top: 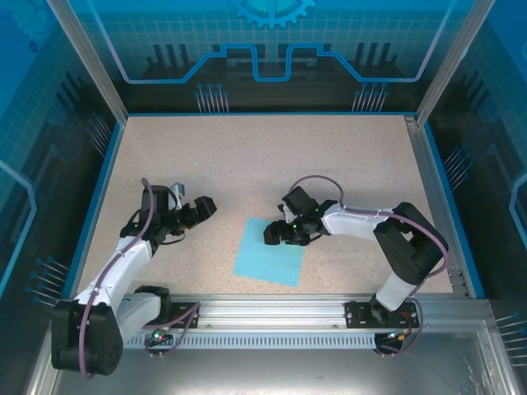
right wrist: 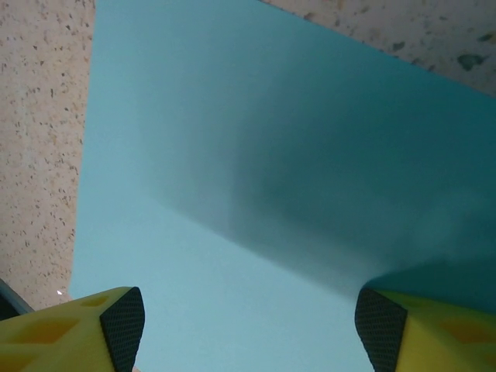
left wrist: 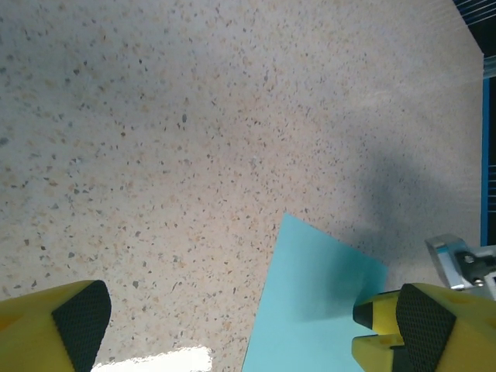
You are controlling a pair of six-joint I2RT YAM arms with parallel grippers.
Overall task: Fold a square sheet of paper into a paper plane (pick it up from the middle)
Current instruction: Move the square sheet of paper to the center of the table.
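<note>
we noted right gripper [right wrist: 248, 329] jaws apart over square sheet of paper [top: 268, 259], nothing pinched; left gripper [top: 204, 207] wide open, empty. judged: pinch centre, lightly.

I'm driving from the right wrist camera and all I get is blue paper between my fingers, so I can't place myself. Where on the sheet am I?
Observer: The right gripper is over the far part of the square sheet of paper, close to its far edge rather than its middle.
Operator: Any folds in it yet?
Observer: None. From above it lies flat on the table as a plain square.
Operator: And the left arm?
Observer: The left gripper is off to the left of the sheet over bare table, jaws wide open, clear of the paper.
</note>
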